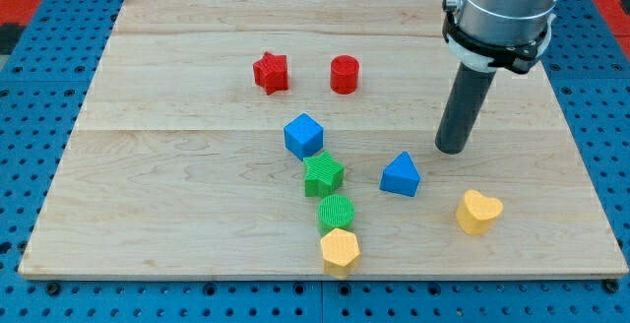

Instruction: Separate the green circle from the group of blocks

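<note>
The green circle (336, 212) sits low in the middle of the wooden board (177, 165). It touches a green star (323, 175) above it and a yellow hexagon (341, 249) below it. A blue cube (304, 135) lies just above the green star. My tip (452, 149) rests on the board to the view's right, well apart from the green circle. A blue triangle (401, 175) lies just below and left of my tip.
A red star (271, 72) and a red circle (345, 74) sit near the view's top centre. A yellow heart (478, 211) lies below my tip at the lower right. Blue pegboard (39, 87) surrounds the board.
</note>
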`<move>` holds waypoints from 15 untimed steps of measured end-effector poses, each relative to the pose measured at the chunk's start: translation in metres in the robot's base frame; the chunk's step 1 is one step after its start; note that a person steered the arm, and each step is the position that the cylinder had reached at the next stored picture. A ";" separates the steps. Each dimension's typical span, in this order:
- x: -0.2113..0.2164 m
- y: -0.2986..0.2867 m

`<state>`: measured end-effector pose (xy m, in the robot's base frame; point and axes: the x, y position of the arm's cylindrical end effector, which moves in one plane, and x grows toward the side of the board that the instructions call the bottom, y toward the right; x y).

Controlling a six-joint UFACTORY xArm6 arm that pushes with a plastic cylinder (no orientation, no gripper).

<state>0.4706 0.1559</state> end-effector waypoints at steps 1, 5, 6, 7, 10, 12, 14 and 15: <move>0.031 0.044; 0.077 -0.106; 0.083 -0.074; 0.114 -0.077; 0.072 -0.163; 0.052 -0.138; 0.049 -0.137; 0.049 -0.137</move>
<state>0.5198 0.0188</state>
